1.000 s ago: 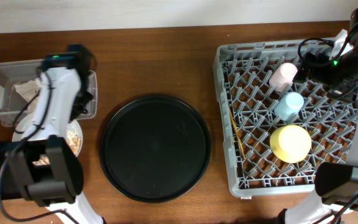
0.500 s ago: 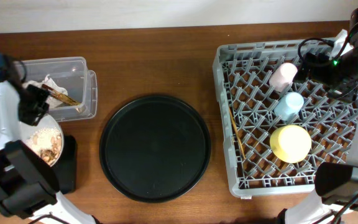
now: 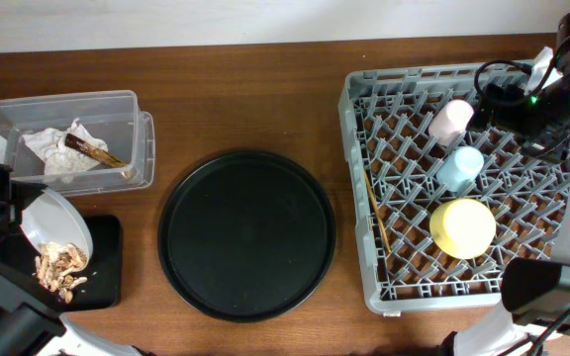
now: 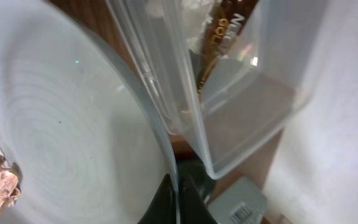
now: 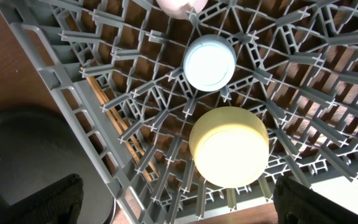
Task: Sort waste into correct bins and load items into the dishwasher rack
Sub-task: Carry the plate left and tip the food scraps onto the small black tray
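My left gripper [image 4: 178,199] is shut on the rim of the pale grey plate [image 3: 52,225], which is tilted over the shallow black tray [image 3: 102,259]. Beige-orange food scraps [image 3: 59,265] lie at the plate's low edge and on the tray. The clear plastic box [image 3: 127,133] holds white napkins [image 3: 52,150] and the brown wrapper stick [image 3: 92,149]. The grey dishwasher rack [image 3: 356,198] holds the pink cup [image 3: 450,120], light blue cup [image 3: 460,168], yellow bowl [image 3: 462,227] and chopsticks [image 3: 377,215]. My right gripper [image 5: 179,202] is open above the rack.
A large round black tray [image 3: 246,233] lies on the wooden table between the bins and the rack. The table's back edge meets a white wall.
My left arm has swung from over the clear box to the left, carrying the plate and tipping it over the black tray; scraps have slid down. The right arm has not moved.
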{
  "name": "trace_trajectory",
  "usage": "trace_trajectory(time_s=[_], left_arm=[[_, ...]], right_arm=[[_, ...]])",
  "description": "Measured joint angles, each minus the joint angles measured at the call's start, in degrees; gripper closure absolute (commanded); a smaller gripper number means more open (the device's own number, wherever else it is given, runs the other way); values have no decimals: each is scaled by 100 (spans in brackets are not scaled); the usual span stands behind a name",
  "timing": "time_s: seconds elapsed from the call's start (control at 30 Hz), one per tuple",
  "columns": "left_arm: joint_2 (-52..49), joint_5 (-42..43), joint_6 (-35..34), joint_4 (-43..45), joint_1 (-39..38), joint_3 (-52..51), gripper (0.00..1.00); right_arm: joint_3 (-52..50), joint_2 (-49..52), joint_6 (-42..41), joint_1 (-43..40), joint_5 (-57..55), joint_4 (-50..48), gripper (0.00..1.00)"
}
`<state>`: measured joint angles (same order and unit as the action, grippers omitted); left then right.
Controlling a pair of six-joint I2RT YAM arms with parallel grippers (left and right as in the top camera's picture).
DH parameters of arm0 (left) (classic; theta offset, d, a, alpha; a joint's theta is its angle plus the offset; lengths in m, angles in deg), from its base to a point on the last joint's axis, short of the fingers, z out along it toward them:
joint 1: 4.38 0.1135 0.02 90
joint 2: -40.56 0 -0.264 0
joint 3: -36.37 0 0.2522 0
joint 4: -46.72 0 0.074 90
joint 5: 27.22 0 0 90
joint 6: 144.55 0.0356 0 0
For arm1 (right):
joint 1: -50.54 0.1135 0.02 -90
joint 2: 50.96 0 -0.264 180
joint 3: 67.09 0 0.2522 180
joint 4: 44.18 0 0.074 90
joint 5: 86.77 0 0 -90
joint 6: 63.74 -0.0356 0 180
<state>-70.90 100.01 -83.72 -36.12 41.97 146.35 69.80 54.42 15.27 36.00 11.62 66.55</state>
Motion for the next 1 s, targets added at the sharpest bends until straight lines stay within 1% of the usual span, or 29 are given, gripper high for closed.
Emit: trace_trajectory(time_s=[0.03, 0.13, 0.2, 0.3, 0.5, 0.53, 0.67, 0.77, 0.83, 0.9, 1.0], left_arm=[[0, 87, 26, -28, 42, 0, 99], [0, 734, 328, -404, 240, 0, 99], [0, 1038, 461, -507, 337, 2, 99], [0, 1473, 708, -960, 568, 4, 99], [0, 2070, 1244, -1069, 1130, 4, 99], [0, 2157, 1325, -973, 1209, 4, 99], [0, 2350, 1493, -1051, 1340, 4, 99], [0, 2494, 1676, -1576, 1340, 9, 99], [0, 2557, 1770, -1445, 1340, 11, 99], [-7, 2597, 1829, -1655, 1346, 11, 99], [-9, 2647, 1904, -1622, 1346, 11, 99]], right_arm=[[0, 0, 0, 0, 0, 0, 2], [0, 0, -2, 0, 0, 0, 2], [0, 0, 2, 0, 0, 0, 2], [0, 0, 0, 0, 0, 2, 2], [0, 0, 0, 0, 0, 0, 2], [0, 0, -2, 0, 0, 0, 1], [0, 0, 0, 0, 0, 2, 2], [0, 0, 0, 0, 0, 0, 2], [0, 0, 0, 0, 0, 2, 2], [0, 0, 2, 0, 0, 0, 2], [0, 0, -2, 0, 0, 0, 2]])
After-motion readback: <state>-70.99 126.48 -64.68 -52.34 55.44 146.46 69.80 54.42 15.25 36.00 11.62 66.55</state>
